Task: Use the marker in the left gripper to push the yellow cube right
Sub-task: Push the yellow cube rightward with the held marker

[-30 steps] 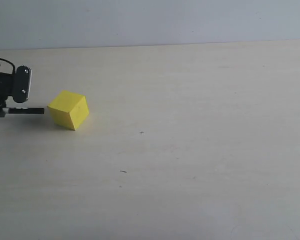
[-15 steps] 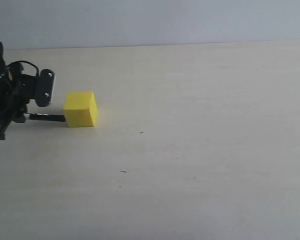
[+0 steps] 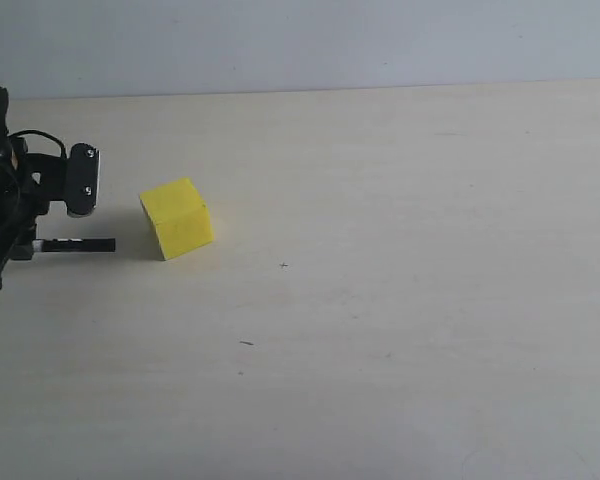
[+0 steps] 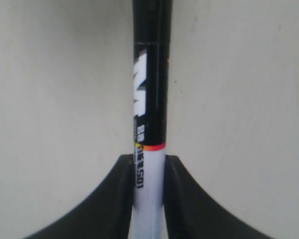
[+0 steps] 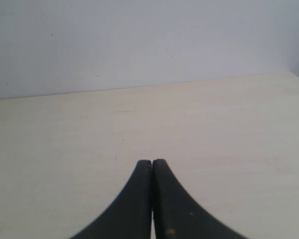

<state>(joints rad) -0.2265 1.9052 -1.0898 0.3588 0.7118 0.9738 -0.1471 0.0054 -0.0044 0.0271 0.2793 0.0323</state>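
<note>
— Since half a second ago the yellow cube (image 3: 177,218) has slid right and twisted, and our marker (image 3: 78,244) has drawn back, its tip now apart from the cube. Our left gripper (image 4: 148,167) clamps the white barrel.

— We risk spinning the cube if we hit that turned corner off-centre. We see nothing blocking it on the table (image 3: 400,330). Our right gripper (image 5: 152,167) is closed on nothing.
</note>
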